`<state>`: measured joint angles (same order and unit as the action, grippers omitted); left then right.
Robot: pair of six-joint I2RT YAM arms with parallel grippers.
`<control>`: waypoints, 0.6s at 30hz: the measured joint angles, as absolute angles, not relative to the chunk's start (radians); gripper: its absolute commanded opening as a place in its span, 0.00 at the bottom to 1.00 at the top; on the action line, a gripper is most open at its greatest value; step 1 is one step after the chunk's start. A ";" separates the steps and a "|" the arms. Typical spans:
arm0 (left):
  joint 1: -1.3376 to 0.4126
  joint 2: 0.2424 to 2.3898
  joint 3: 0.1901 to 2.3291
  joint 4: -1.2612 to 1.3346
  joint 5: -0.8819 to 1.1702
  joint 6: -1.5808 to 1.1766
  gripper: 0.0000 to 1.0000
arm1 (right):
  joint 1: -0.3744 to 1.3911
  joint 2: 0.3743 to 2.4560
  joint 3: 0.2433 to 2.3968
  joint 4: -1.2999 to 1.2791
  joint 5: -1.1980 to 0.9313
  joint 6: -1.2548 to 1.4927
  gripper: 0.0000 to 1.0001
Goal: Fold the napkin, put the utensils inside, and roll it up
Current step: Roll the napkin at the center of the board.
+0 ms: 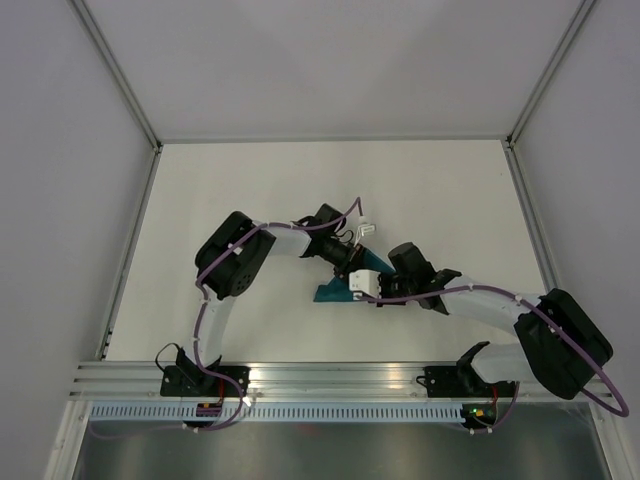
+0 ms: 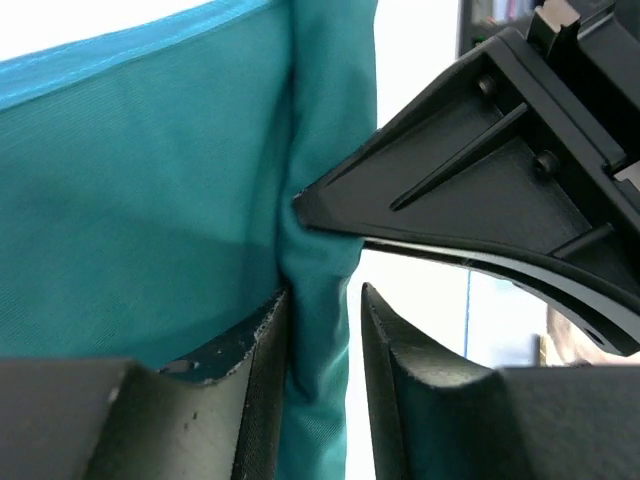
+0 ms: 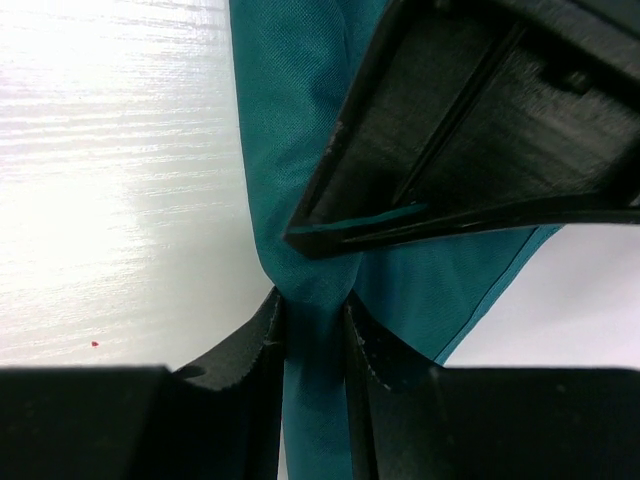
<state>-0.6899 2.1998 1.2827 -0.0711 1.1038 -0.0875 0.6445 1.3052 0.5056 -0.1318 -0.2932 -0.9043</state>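
The left arm [image 1: 236, 266] folds at the elbow and reaches right; the right arm [image 1: 500, 303] folds and reaches left, and their wrists meet between them. The left hand [image 2: 325, 330] and the right hand [image 3: 312, 330] sit tip to tip, the right pinched closed on the napkin [image 2: 150, 200], the left partly open around it

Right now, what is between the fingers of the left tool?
A bunched vertical fold of the napkin lies between the left tool's fingers, which are partly open around it. The left wrist view shows this.
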 measured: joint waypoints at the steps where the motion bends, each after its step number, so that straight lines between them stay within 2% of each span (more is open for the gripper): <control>1: -0.684 2.187 1.270 -0.059 1.089 -0.098 0.40 | 0.645 1.311 0.510 -0.132 -0.294 -0.904 0.05; 4: -0.658 2.158 1.238 -0.010 1.044 -0.138 0.40 | 0.643 1.338 0.533 -0.139 -0.300 -0.904 0.00; 11: -0.581 2.018 1.120 0.121 0.853 -0.235 0.40 | 0.601 1.409 0.608 -0.200 -0.370 -0.906 0.01; 18: -0.496 1.691 0.834 0.376 0.528 -0.354 0.41 | 0.517 1.541 0.756 -0.369 -0.502 -0.952 0.00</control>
